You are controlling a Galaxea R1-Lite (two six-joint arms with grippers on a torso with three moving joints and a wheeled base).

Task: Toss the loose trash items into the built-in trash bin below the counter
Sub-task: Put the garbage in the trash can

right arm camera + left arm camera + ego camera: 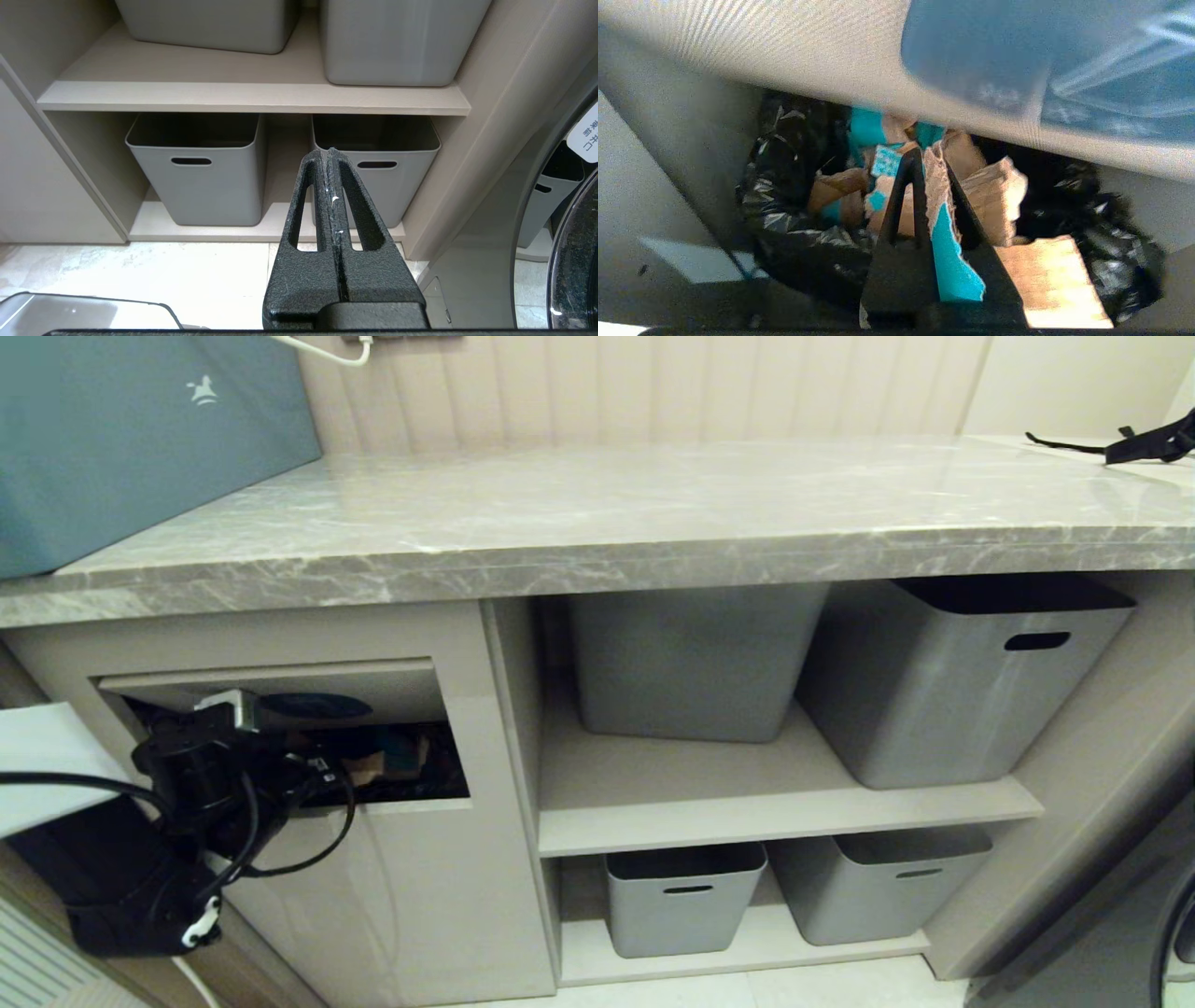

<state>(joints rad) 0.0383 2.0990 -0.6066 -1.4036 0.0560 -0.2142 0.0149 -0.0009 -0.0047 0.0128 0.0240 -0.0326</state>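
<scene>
Left gripper (920,163) clenched on torn cardboard scrap (945,233), turquoise face showing, tip pushed through flap (280,683) of built-in trash bin (392,859) under counter (597,513); scrap pinched between fingers, hanging over black liner (784,205). Best move, as judged: let go only w/ tip well inside opening; spread fingers fully so thin scrap doesn't cling to a pad; pull back straight so flap can swing shut w/o snagging cable. Risk: scrap catching on flap edge, dropping outside.

Left wrist view only: grip itself, plus other brown/turquoise scraps (994,196) already lying in liner beyond fingertips; sticker (976,56) on flap close overhead. Head view only: arm's entry at flap, counter top w/ no scraps visible on it, teal box (140,439) far left, grey storage bins (952,681) on shelves. Right wrist view only: right gripper (331,154) pressed closed, holding nothing, parked facing lower grey bins.
</scene>
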